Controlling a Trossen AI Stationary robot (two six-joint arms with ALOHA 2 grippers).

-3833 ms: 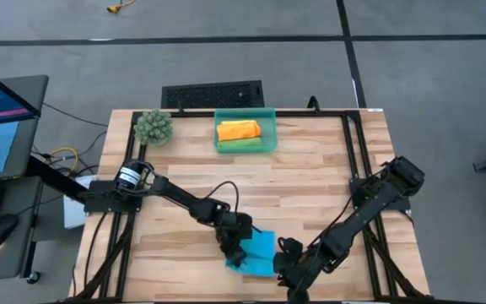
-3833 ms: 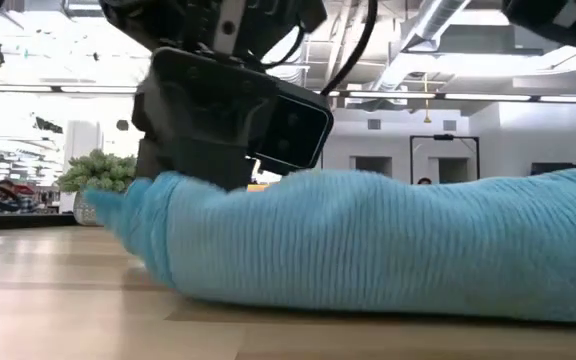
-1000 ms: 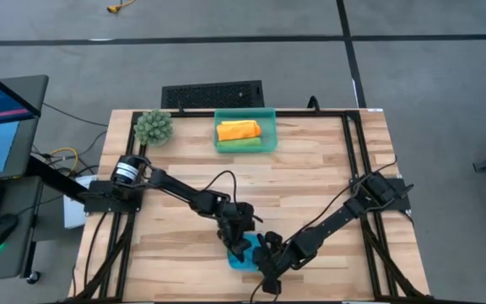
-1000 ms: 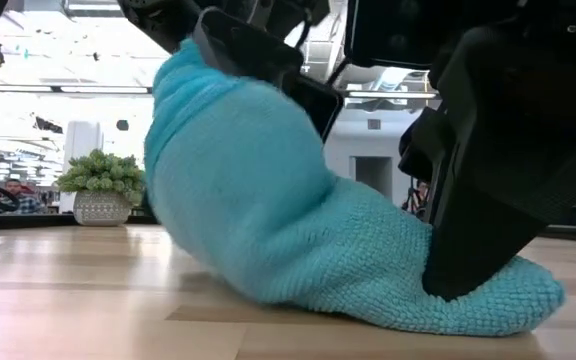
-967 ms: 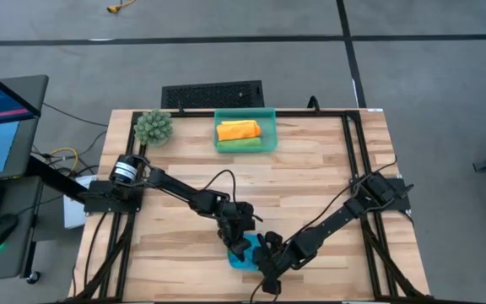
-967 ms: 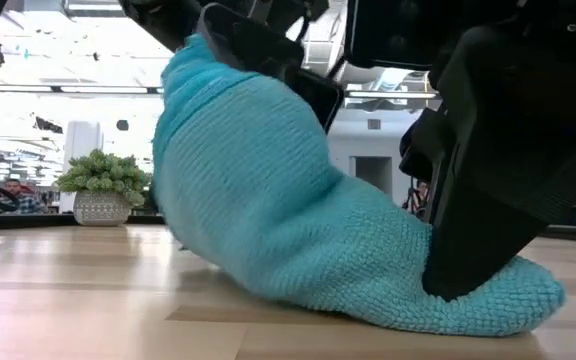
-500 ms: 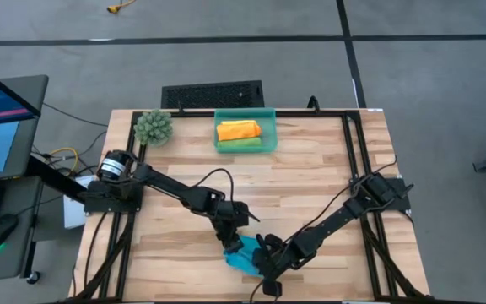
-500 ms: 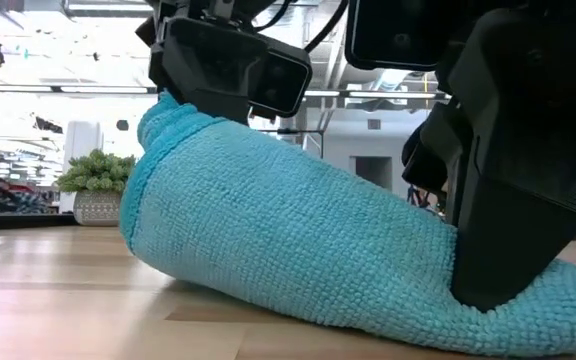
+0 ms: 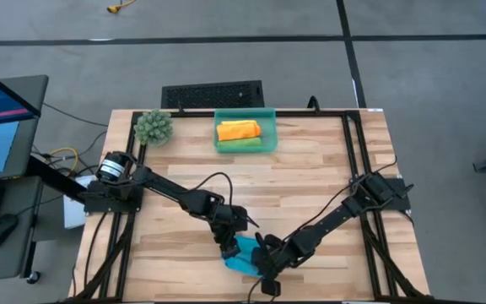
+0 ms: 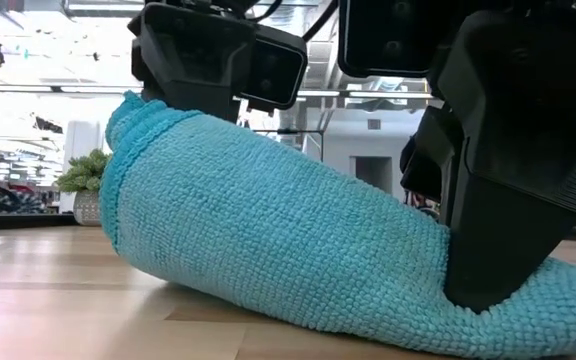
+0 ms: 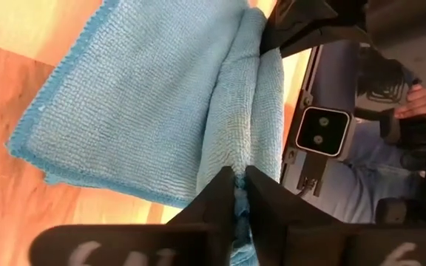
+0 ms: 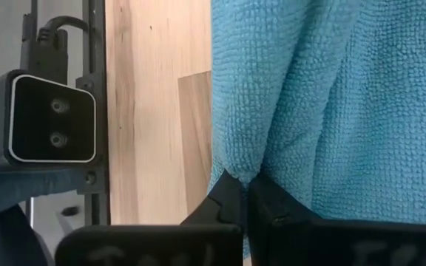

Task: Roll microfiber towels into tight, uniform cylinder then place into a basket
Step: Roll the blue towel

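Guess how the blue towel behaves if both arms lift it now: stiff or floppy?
Probably floppy: the blue microfiber towel sags in a soft slope between the left gripper and the right gripper. Likely light, since each gripper holds it by a thin pinched fold. The loose, half-formed roll may well unroll if one pinch lets go.

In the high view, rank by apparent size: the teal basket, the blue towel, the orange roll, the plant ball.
1. basket
2. blue towel, though both grippers cover part of it
3. orange roll and plant ball: too alike to rank
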